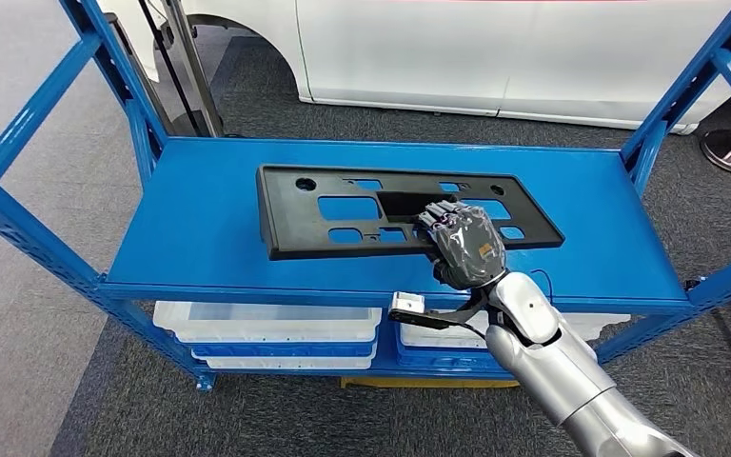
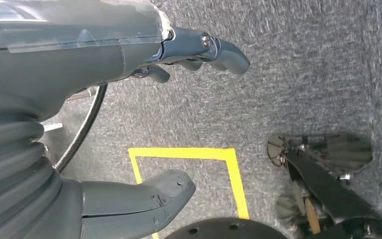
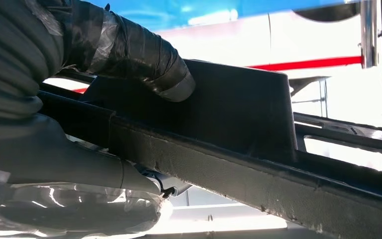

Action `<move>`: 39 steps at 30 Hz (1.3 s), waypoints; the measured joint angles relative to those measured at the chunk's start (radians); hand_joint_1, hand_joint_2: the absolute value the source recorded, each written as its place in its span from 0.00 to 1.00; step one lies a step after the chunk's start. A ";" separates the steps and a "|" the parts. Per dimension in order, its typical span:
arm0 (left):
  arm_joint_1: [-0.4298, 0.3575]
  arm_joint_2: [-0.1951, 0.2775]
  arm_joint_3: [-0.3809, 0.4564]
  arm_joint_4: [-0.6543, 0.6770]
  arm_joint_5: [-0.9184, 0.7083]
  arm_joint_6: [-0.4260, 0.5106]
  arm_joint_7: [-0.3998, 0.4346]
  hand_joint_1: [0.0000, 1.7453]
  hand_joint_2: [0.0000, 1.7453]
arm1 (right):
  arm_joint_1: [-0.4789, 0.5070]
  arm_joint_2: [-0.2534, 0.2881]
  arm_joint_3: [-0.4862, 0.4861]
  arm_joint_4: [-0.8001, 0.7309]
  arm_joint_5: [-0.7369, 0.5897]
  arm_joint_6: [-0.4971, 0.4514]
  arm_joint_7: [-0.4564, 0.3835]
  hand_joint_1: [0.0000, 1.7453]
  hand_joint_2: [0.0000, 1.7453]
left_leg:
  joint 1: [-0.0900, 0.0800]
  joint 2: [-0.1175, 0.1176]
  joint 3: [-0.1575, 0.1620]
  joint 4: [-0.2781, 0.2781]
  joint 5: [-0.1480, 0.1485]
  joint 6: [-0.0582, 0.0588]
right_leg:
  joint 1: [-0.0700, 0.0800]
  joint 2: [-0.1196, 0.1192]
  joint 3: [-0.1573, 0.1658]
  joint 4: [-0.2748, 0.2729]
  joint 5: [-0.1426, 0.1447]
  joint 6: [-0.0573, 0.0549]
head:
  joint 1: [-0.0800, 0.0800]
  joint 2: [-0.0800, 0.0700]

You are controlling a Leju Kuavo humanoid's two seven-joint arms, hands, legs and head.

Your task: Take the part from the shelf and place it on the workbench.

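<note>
A long flat black plastic part (image 1: 290, 214) with several cutouts is held up above the blue shelf top (image 1: 200, 228). My right hand (image 1: 464, 246) sits on the part's near edge, right of its middle, with fingers over the top face. In the right wrist view the taped thumb (image 3: 144, 59) lies against one side of the part (image 3: 238, 104) and the fingers (image 3: 94, 164) wrap the other side, so the hand grips the edge. My left hand (image 2: 79, 55) hangs over grey carpet, thumb and fingers apart, holding nothing.
Blue uprights (image 1: 124, 86) frame both ends of the shelf. White bins (image 1: 266, 328) sit on the lower level. A white car body (image 1: 485, 48) stands behind the shelf. Yellow floor tape (image 2: 189, 153) marks the carpet below my left hand.
</note>
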 joint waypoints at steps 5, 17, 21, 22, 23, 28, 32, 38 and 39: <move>-0.001 0.000 0.000 0.000 -0.007 0.000 0.000 0.00 1.00 | 0.003 -0.005 -0.009 -0.012 -0.005 0.008 0.000 1.00 1.00 | -0.002 -0.001 -0.027 0.032 -0.005 -0.015 | 0.006 -0.004 0.130 -0.226 0.090 -0.018 | -0.001 0.000; 0.000 0.005 0.000 0.000 -0.020 0.000 -0.001 0.00 1.00 | 0.015 -0.011 -0.014 -0.028 -0.041 0.048 -0.005 1.00 1.00 | 0.012 -0.006 -0.061 0.234 -0.119 -0.066 | 0.001 -0.009 0.063 -0.242 0.147 -0.056 | -0.003 0.000; -0.002 0.012 0.000 0.000 -0.018 -0.004 -0.001 0.00 1.00 | 0.018 -0.013 -0.021 -0.043 -0.065 0.057 -0.013 1.00 1.00 | 0.008 -0.015 0.063 0.019 -0.076 -0.057 | 0.001 -0.007 0.042 -0.240 0.175 -0.034 | -0.003 0.000; -0.002 0.014 0.001 0.000 -0.016 -0.006 -0.001 0.00 1.00 | 0.019 -0.015 -0.022 -0.048 -0.070 0.059 -0.016 1.00 1.00 | 0.005 -0.018 0.065 0.011 -0.073 -0.053 | 0.001 -0.007 0.041 -0.244 0.185 -0.027 | -0.003 0.000; -0.001 0.017 0.002 0.000 -0.014 -0.008 0.000 0.00 1.00 | 0.020 -0.017 -0.023 -0.053 -0.073 0.060 -0.019 1.00 1.00 | 0.006 -0.018 0.058 0.009 -0.064 -0.047 | 0.002 -0.006 0.041 -0.249 0.195 -0.021 | -0.003 0.000; -0.002 0.025 0.004 0.001 -0.012 -0.019 0.000 0.00 1.00 | 0.032 -0.033 -0.027 -0.075 -0.077 0.068 -0.021 1.00 1.00 | 0.008 -0.006 0.006 0.001 -0.008 -0.010 | 0.000 -0.005 -0.008 -0.090 0.028 -0.007 | -0.001 0.000; -0.001 0.028 0.005 0.001 -0.013 -0.020 0.000 0.00 1.00 | 0.044 -0.042 -0.028 -0.083 -0.077 0.075 -0.022 1.00 1.00 | -0.001 -0.005 -0.052 0.018 0.024 -0.008 | 0.001 -0.005 0.026 0.002 0.034 -0.009 | -0.002 0.000; 0.000 0.025 0.006 0.001 -0.015 -0.020 0.003 0.00 1.00 | 0.045 -0.045 -0.037 -0.100 -0.078 0.080 -0.021 1.00 1.00 | -0.007 -0.005 -0.090 0.024 0.067 -0.030 | 0.016 -0.007 0.210 -0.276 0.048 -0.042 | -0.002 0.000; 0.000 0.025 0.006 0.001 -0.015 -0.020 0.003 0.00 1.00 | 0.046 -0.045 -0.037 -0.100 -0.078 0.081 -0.021 1.00 1.00 | -0.006 -0.006 -0.094 0.023 0.067 -0.036 | 0.014 -0.009 0.204 -0.282 0.060 -0.046 | -0.002 0.000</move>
